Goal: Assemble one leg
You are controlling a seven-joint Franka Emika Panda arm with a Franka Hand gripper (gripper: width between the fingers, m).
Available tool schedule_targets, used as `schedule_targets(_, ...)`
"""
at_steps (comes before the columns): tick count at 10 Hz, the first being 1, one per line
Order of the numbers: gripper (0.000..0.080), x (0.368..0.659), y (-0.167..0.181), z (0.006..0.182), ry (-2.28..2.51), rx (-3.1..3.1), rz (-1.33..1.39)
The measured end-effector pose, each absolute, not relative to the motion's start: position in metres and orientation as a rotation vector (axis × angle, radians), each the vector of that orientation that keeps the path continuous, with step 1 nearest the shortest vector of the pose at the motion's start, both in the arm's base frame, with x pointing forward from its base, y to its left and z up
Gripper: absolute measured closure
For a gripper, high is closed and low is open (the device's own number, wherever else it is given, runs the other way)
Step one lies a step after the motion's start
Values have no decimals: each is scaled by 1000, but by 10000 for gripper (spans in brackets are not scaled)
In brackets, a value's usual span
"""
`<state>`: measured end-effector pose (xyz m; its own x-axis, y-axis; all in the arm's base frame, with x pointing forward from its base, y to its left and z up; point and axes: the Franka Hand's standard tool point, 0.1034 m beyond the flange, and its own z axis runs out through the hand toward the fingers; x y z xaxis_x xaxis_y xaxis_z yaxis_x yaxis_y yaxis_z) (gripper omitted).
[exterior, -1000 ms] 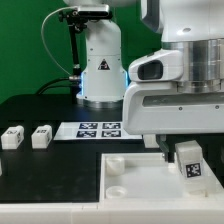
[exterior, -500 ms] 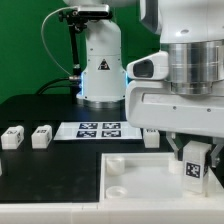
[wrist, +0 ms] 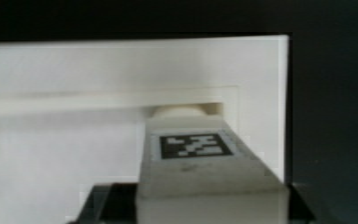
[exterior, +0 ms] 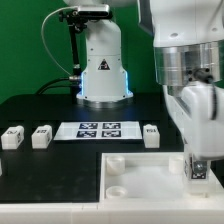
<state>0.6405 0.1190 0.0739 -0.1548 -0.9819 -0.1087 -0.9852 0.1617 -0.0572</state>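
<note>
White plastic block leg with black-and-white tag now held between fingers that were open round it half second ago; we have swung gripper round, wrist turned, fingers closed on leg over right edge of large flat white square piece with round corner sockets. We judge leg already in corner socket, being screwed in. Gripper closed on leg, fingers clamping its sides; wrist view shows leg tag-up, tip in raised socket rim. Three spare white blocks wait on black desk beside marker board.
</note>
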Motion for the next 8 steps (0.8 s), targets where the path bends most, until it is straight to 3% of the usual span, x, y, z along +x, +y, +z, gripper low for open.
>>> schedule_targets(3, 505, 640, 120, 73, 2215, -2056, 26)
schedule_targets(4, 325, 642, 120, 73, 2014, -2230, -25)
schedule_targets(5, 210, 642, 122, 73, 1799, -2411, -44)
schedule_targets(8, 153, 642, 120, 73, 1310, -2723, -89)
